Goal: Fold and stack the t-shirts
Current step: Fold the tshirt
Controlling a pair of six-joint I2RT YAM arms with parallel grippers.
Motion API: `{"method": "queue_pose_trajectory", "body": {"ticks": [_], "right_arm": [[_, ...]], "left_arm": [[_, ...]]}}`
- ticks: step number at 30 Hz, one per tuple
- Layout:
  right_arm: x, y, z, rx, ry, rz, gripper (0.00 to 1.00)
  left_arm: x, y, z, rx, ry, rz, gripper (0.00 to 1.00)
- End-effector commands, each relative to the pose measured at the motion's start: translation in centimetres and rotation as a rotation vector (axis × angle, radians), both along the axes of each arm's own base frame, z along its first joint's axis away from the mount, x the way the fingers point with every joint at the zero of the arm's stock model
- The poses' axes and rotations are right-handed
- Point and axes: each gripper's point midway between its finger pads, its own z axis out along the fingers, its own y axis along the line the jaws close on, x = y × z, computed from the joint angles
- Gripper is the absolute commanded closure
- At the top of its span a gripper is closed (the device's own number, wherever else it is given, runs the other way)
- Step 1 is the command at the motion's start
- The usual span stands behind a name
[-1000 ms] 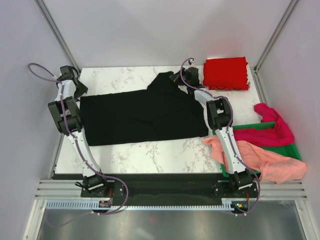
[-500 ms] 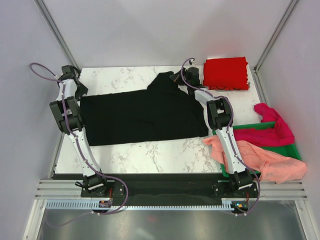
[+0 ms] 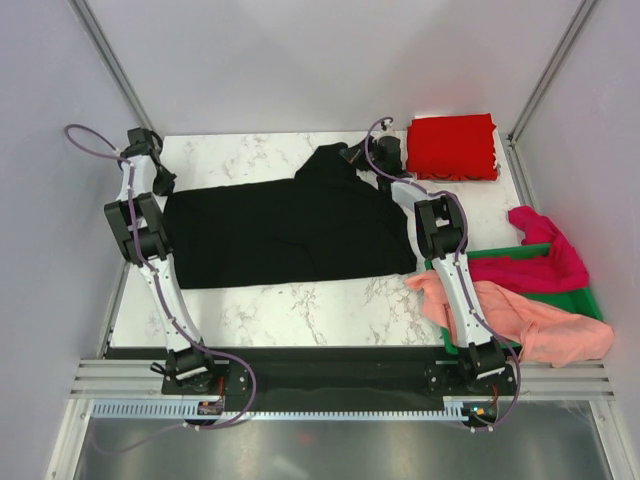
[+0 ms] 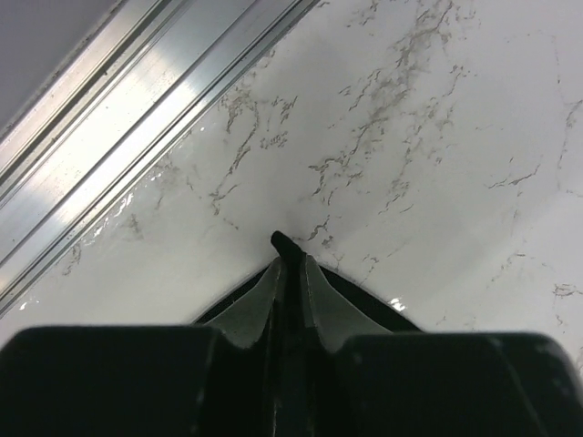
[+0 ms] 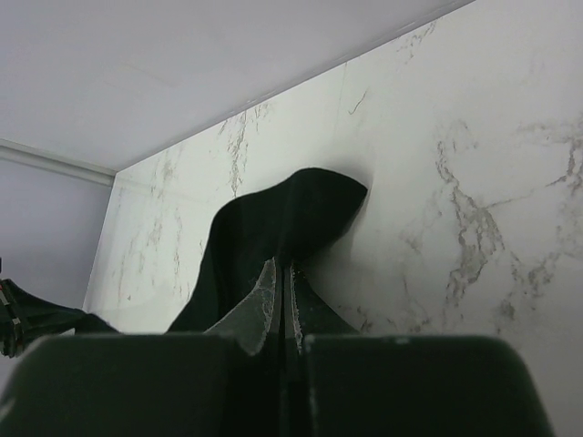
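The black t-shirt lies spread across the marble table. My left gripper sits at its far left corner and is shut on it. In the left wrist view a nub of black cloth pokes out between the closed fingertips of that gripper. My right gripper is shut on the shirt's far right part. The right wrist view shows this gripper pinching black cloth that humps up just beyond it. A folded bright red t-shirt rests at the back right corner.
A green bin stands on the table's front right corner. A magenta shirt and a salmon-pink shirt drape over it. An aluminium frame rail runs close along the table's left edge, near my left gripper.
My left gripper has closed on the black shirt's far left corner, and that arm has shifted slightly. The right arm and the shirts have not moved.
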Motion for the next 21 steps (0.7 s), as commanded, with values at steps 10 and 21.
{"method": "queue_pose_trajectory", "body": {"ticks": [10, 21], "right_arm": [[-6.0, 1.7, 15.6, 0.116, -0.326, 0.284, 1.00], [-18.0, 1.7, 21.5, -0.036, -0.350, 0.429, 1.00]], "left_arm": [[-1.1, -3.3, -0.1, -0.127, 0.036, -0.093, 0.98], [-5.0, -4.5, 3.9, -0.170, 0.003, -0.076, 0.98]]}}
